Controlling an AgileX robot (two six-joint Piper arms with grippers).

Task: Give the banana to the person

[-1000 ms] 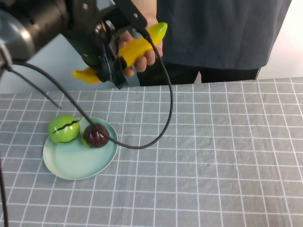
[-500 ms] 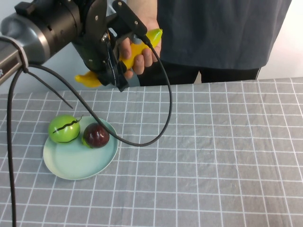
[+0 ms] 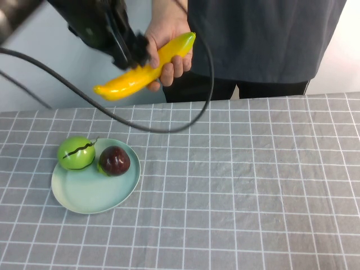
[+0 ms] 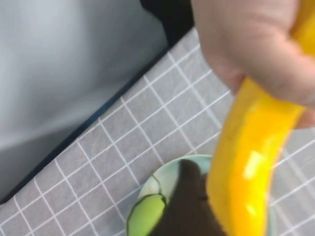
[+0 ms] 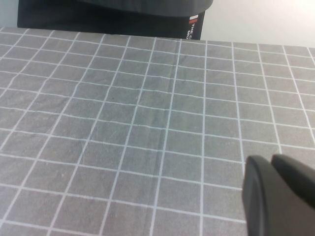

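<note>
— That banana (image 3: 143, 63) is up in the air past the far edge of the table, and the person's hand (image 3: 167, 42) is wrapped round its upper half. Looks light and stiff to me, but the skin's glossy, so I'd guess it slips if you only pinch the tapered end. The thick middle is where I'd take it, and that's just where the fingers (image 3: 178, 66) are.

— And the left gripper (image 3: 132, 50)?

— Right beside the banana, on the side away from the person. Its jaws stand apart and nothing sits between them; the banana hangs from the hand alone. Half a second back the claw was clamped over the lower half, and now that whole length shows bare. The arm has also lifted up and away.

— The right gripper (image 5: 275, 196)?

— Low over bare cloth, well apart from it all; closed, empty. The green fruit (image 3: 76, 152) and dark red fruit (image 3: 114, 161) sit on the plate (image 3: 84, 197), unchanged.
</note>
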